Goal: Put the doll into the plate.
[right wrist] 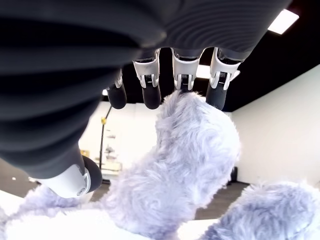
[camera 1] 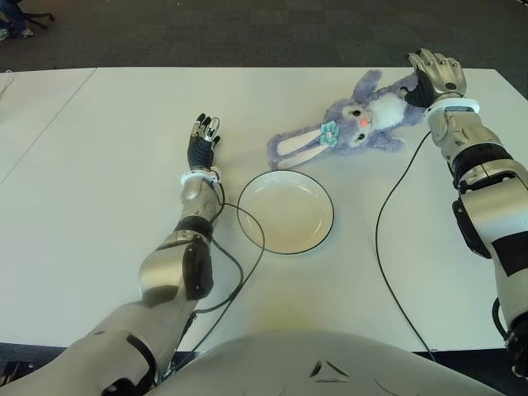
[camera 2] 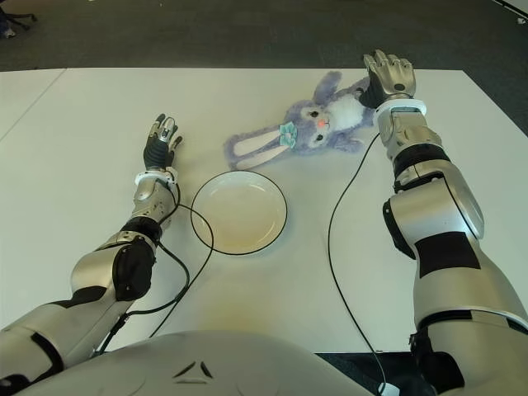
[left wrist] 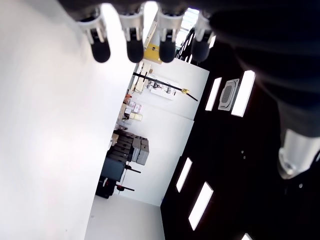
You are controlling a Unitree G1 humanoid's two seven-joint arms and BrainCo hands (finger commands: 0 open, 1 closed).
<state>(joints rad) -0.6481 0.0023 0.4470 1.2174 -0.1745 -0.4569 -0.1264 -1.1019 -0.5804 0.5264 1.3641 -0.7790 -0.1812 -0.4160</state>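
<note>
On the far right of the table (camera 1: 99,181), your right hand (camera 1: 436,78) sits over the doll (camera 1: 363,124), which lies flat just beyond the plate (camera 1: 285,211) and outside it. The right wrist view shows the fingers (right wrist: 150,95) spread around a furry limb, tips touching fur but not yet clamped. The step in hand appears to be the grasp. Next, you would close the fingers, lift, and carry the doll toward you over the plate. Your left hand (camera 1: 202,144) shows left of the plate, fingers straight, holding nothing.

White table (camera 1: 99,148) on dark carpet floor (camera 1: 247,33); ceiling light panels (left wrist: 245,92)
</note>
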